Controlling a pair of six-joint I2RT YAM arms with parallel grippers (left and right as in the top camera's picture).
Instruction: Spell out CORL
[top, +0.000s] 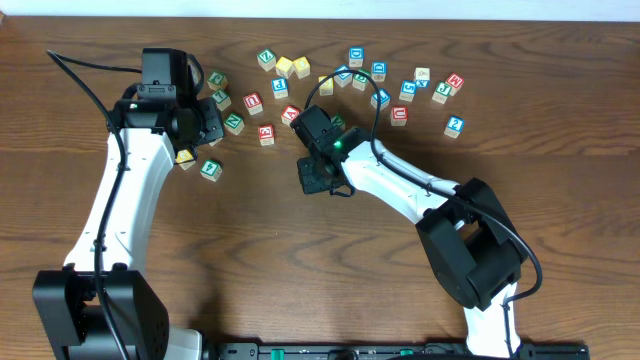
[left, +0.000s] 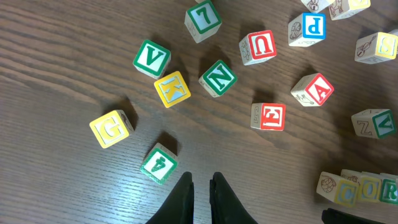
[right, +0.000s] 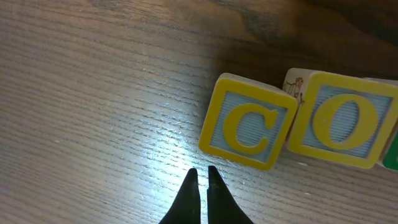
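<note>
In the right wrist view a yellow C cube (right: 249, 129) lies with a yellow O cube (right: 342, 121) touching its right side. A green edge (right: 392, 152) shows beyond the O. My right gripper (right: 202, 173) is shut and empty, its tips just short of the C. The left wrist view shows the same row at lower right: C (left: 346, 191), O (left: 368, 188), green R (left: 388, 190). Overhead, the right gripper (top: 318, 180) hides this row. My left gripper (left: 200, 180) is shut and empty, near a green 4 cube (left: 158, 163). The green L cube is near the top of the left wrist view.
Loose cubes lie around the left gripper (top: 210, 128): yellow G (left: 112, 127), yellow K (left: 171, 88), green V (left: 151, 57), green N (left: 218, 77), red E (left: 268, 116), red A (left: 313, 89), red U (left: 258, 46). More cubes, such as a blue-faced one (top: 356, 57), spread along the table's back.
</note>
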